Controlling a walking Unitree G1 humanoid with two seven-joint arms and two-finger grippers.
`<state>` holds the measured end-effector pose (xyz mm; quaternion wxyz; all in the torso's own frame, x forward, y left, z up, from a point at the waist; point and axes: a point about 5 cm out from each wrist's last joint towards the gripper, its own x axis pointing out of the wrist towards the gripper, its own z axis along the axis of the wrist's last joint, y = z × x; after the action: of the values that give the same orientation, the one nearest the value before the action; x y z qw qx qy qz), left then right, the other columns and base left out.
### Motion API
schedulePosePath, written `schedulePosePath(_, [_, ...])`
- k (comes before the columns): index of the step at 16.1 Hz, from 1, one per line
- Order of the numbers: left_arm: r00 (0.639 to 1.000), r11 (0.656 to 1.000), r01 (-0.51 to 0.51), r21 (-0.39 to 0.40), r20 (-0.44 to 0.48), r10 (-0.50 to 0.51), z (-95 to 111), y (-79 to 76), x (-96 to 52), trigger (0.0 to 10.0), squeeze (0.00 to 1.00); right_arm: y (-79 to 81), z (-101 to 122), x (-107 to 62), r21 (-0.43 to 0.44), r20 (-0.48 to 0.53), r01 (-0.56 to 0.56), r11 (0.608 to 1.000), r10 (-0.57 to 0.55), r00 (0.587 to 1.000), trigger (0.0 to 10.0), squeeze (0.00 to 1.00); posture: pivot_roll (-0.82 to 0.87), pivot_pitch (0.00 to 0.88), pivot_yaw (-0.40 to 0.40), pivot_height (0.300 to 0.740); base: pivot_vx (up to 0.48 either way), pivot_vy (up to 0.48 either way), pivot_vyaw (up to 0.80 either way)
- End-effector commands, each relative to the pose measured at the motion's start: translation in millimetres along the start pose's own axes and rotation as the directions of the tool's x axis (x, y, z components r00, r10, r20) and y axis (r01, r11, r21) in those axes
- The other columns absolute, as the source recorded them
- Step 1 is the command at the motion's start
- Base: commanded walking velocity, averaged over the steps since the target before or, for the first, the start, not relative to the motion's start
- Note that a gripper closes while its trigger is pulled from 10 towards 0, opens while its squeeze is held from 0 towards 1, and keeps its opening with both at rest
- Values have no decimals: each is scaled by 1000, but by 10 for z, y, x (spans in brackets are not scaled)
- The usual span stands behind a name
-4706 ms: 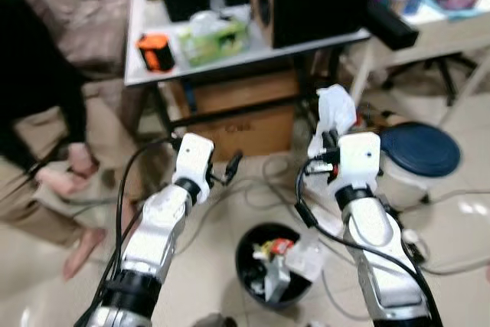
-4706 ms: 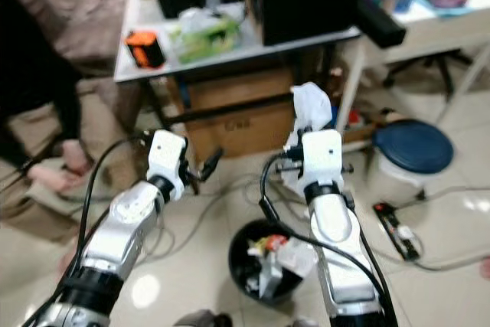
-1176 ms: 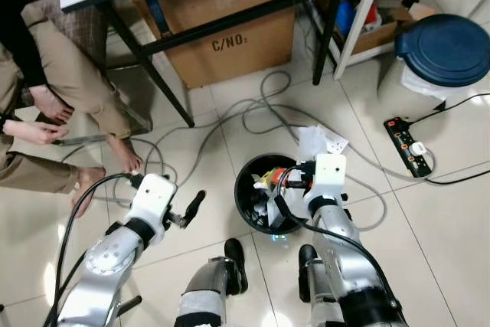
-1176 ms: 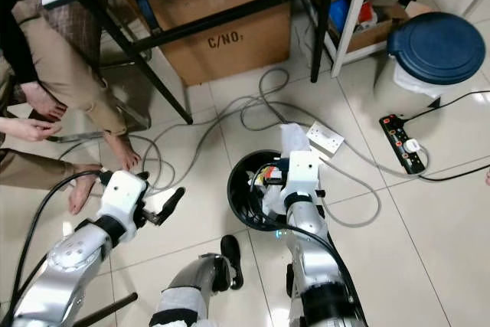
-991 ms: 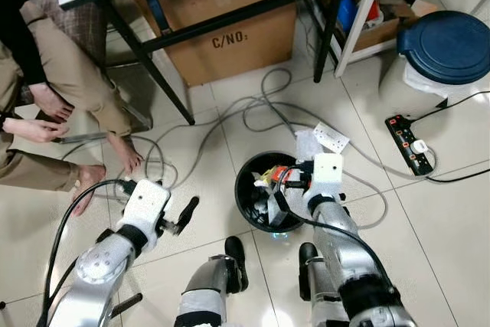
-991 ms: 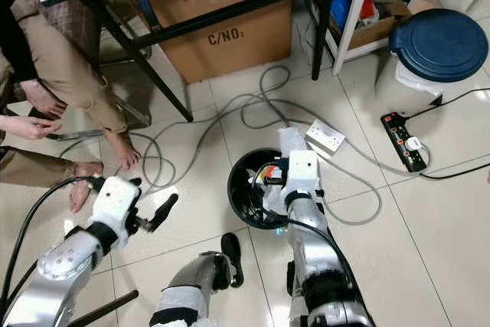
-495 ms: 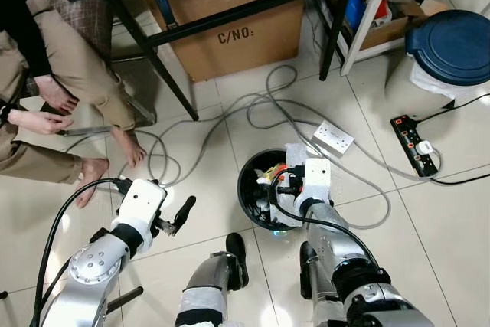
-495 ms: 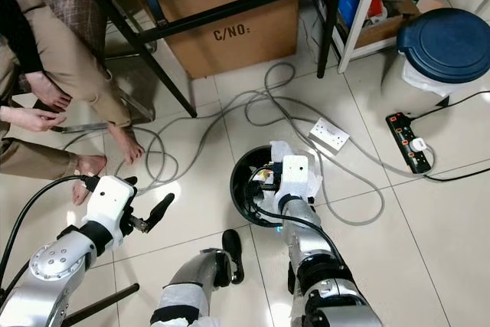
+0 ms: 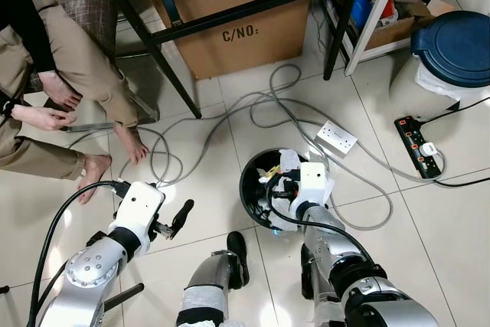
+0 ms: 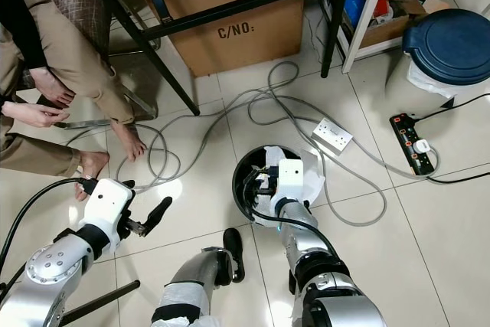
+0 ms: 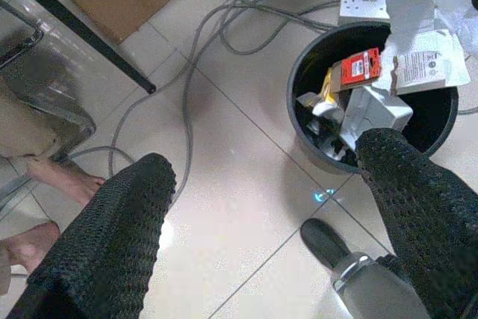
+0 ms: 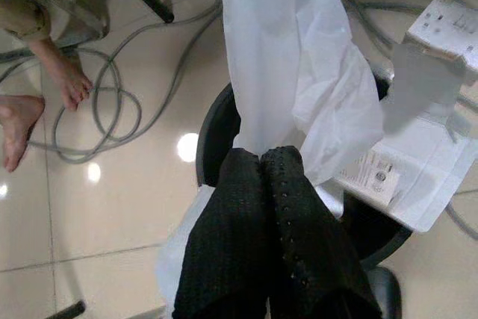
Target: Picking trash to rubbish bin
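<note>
A black round rubbish bin (image 9: 250,189) stands on the tiled floor just before my feet, holding cardboard, paper and a red packet (image 11: 358,71). My right gripper (image 12: 261,156) hangs over the bin's right half, shut on a piece of white tissue paper (image 12: 287,72) that droops over the bin's mouth. The same paper (image 9: 289,161) pokes out past the white wrist block in the left eye view. My left gripper (image 9: 182,216) is held low to the left of the bin, open and holding nothing, its two fingers (image 11: 127,222) spread wide.
Grey cables (image 9: 230,116) loop over the floor beyond the bin, by a white socket box (image 9: 337,137) and a black power strip (image 9: 418,147). A blue-lidded bin (image 9: 455,47) stands at the right. A cardboard box (image 9: 237,13) sits under the table. A person's bare feet (image 9: 92,168) rest at the left.
My right gripper has carried the white paper from the bin's right rim inward over its mouth and lower. The left arm has also moved lower.
</note>
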<state>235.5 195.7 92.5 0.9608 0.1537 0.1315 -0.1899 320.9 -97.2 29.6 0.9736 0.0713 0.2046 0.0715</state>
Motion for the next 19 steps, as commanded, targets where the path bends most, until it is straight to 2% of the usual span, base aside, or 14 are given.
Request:
schedulePosePath(1, [999, 1000, 13, -21, -35, -13, -82, -52, -29, 10000, 0, -30, -132, -44, -3, -20, 25, 1000, -25, 999, 0, 0, 180, 470, 176, 740, 0, 0, 0])
schedulePosePath(3, [1000, 999, 23, -39, -11, -24, -29, -103, 43, 10000, 0, -137, -104, -86, -31, 38, 61, 998, -60, 997, 0, 0, 153, 451, 164, 740, 0, 0, 0])
schedulePosePath(6, [998, 997, 46, -67, 37, -43, 64, -221, 222, 10000, 0, -385, -61, -222, -42, 131, 143, 989, -136, 982, 0, 0, 83, 405, 137, 740, 0, 0, 0])
schedulePosePath(9, [994, 994, 61, -96, 92, -52, 180, -305, 402, 10000, 0, -580, 166, -436, -123, 282, 227, 966, -185, 941, 0, 0, 6, 361, 118, 740, 0, 0, 0])
schedulePosePath(10, [991, 991, 68, -114, 125, -53, 257, -342, 492, 10000, 0, -647, 379, -583, -162, 375, 262, 951, -186, 908, 0, 0, -23, 344, 113, 740, 0, 0, 0])
schedulePosePath(13, [991, 973, 69, -220, 124, -43, 309, -373, 614, 10000, 0, -687, 677, -816, -198, 480, 311, 930, -185, 858, 0, 0, -75, 302, 106, 740, 0, 0, 0])
schedulePosePath(14, [988, 981, 62, -184, 152, -34, 338, -369, 651, 10000, 0, -668, 768, -920, -196, 511, 322, 926, -184, 840, 0, 0, -89, 284, 104, 740, 0, 0, 0])
schedulePosePath(16, [982, 983, 42, -176, 187, -8, 436, -332, 691, 10000, 0, -598, 860, -1082, -221, 548, 328, 919, -162, 821, 0, 0, -112, 249, 105, 740, 0, 0, 0])
schedulePosePath(19, [976, 969, 22, -247, 216, 33, 522, -288, 711, 10000, 0, -527, 911, -1255, -238, 562, 338, 911, -155, 813, 0, 0, -127, 208, 104, 740, 0, 0, 0])
